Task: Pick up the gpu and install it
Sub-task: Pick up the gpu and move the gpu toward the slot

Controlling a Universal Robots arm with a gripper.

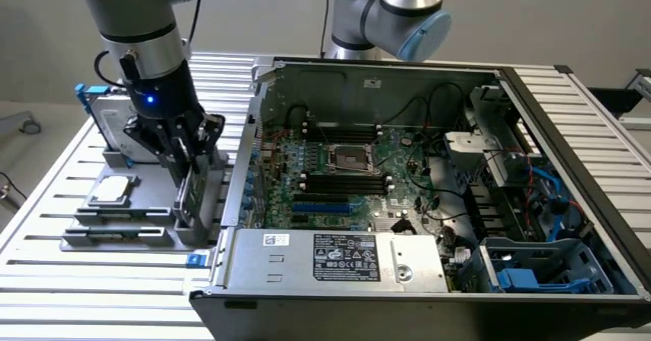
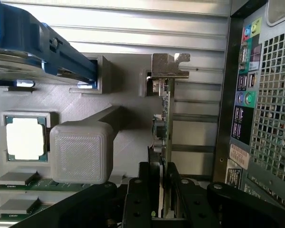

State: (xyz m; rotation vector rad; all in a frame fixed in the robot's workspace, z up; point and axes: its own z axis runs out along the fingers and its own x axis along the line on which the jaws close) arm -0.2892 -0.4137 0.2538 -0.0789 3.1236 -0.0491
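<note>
Black gripper (image 2: 162,167) fingers (image 2: 151,190), seen close up from the wrist, are closed on the two faces of the gpu (image 2: 165,128), a thin green circuit-board card viewed edge-on, with its bent silvery end bracket (image 2: 170,65) at the far end. That view also shows how the card stands on edge in a slot of the grey printed plastic holder (image 2: 128,114), beside a square silver processor chip (image 2: 23,137) in its own recess, two green memory sticks (image 2: 19,180) and a silver hard drive in a blue frame (image 2: 23,52). Just beyond the card it catches the computer's rear port panel (image 2: 247,95) with its coloured sockets, which the exterior view cannot see. From the exterior view, the gripper (image 1: 185,165) reaches straight down from the arm onto the gpu (image 1: 191,200), whose lower edge meets the holder (image 1: 122,238), so the card has not been lifted clear. The holder lies at nine o'clock from the open black computer case (image 1: 569,204), both resting on the ribbed aluminium worktop (image 1: 61,280). Inside the case, the green motherboard (image 1: 346,181) lies exposed, a blue expansion slot (image 1: 320,204) toward six o'clock of it and a labelled silver power supply (image 1: 336,257) beyond that. The chip (image 1: 112,191) sits at nine o'clock from the gripper, the hard drive (image 1: 107,120) near eleven.
</note>
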